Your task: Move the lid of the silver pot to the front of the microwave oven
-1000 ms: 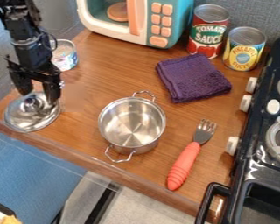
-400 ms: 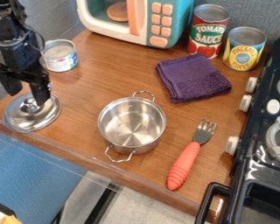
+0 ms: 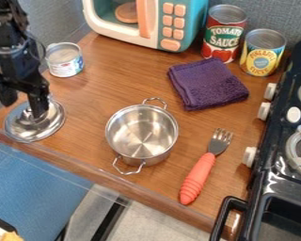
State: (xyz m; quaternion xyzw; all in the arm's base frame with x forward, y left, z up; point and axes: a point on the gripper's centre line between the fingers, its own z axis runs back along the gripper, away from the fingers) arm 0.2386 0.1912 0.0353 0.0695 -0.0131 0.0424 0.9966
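The gripper hangs at the left edge of the view with its two fingers spread apart and nothing held between them. Below it the silver lid lies flat near the counter's left corner; the right finger stands in front of the lid's knob and hides most of it. The silver pot sits uncovered at the middle of the counter. At the top stands the teal and white microwave oven, its orange handle and buttons facing the counter.
A small can stands behind the lid, right of the arm. A purple cloth lies right of centre, with two taller cans behind it. A fork with a red handle lies right of the pot, beside the black stove.
The gripper has shifted slightly left over the lid, uncovering the small can, and then come slightly lower. The lid has stayed in place.
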